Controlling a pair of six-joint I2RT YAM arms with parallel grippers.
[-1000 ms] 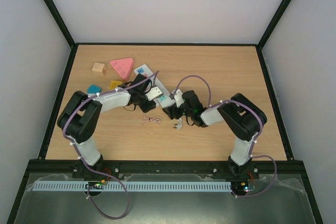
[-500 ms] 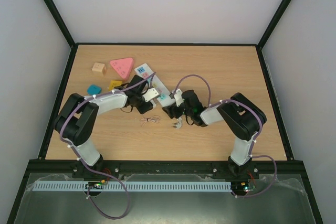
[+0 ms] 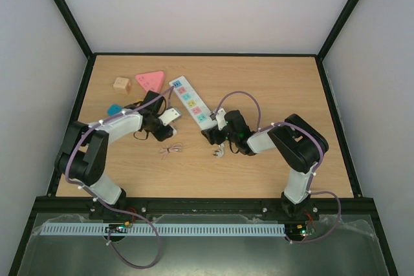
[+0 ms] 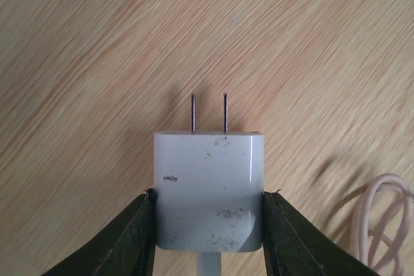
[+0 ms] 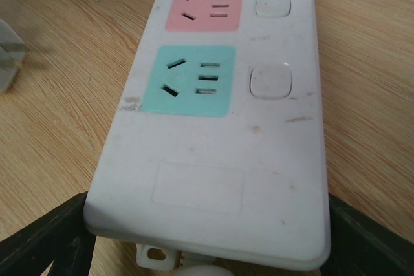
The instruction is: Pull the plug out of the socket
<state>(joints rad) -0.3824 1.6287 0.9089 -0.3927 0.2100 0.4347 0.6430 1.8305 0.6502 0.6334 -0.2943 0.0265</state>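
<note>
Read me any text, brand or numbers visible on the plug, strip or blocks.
No legible text anywhere.
Charger plug: no print, only scuff marks.
Power strip: no lettering in the wrist view; blank recessed panel.
Pink triangle block, orange cube: any markings too small to read.

Left of socket (image 3: 191, 101): crowded, with pink triangle (image 3: 150, 81), orange cube (image 3: 121, 84), left gripper (image 3: 167, 119) clamping plug (image 4: 208, 185).
Near end of socket: blocked, right gripper (image 3: 209, 132) clamped on it.
Right of socket: open tabletop (image 3: 284, 88), wide lane.
</note>
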